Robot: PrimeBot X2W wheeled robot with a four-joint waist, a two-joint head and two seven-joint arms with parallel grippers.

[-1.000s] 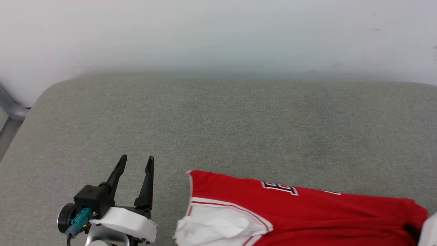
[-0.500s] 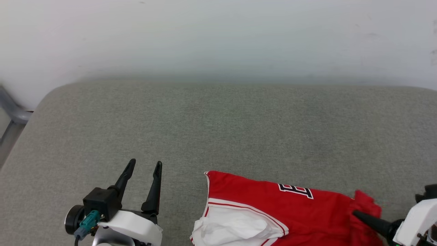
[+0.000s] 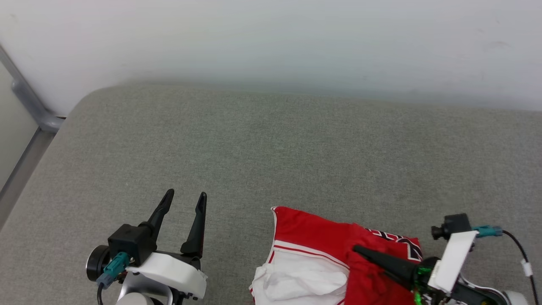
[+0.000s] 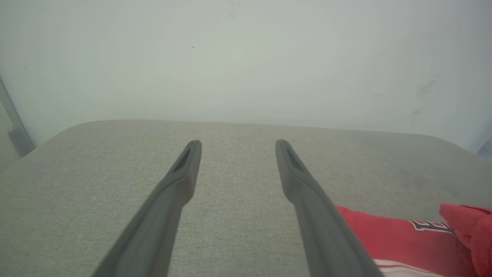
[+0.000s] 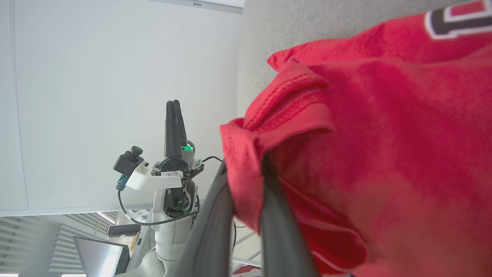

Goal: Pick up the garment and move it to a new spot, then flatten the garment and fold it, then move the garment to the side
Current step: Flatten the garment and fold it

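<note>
Right gripper (image 3: 365,252) has swung in from the lower right, clamped on the shirt (image 3: 311,231) by its red hem (image 5: 284,96), hauling it across the lettering (image 3: 398,239) at bottom centre. Left gripper (image 3: 186,195) hangs wide open, lower left. Folding's underway; next, lay that hem flat, then let go.

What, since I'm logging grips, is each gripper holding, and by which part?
The right gripper pinches the garment by a bunched red edge with a stitched hem; the left gripper is open and holds nothing.
</note>
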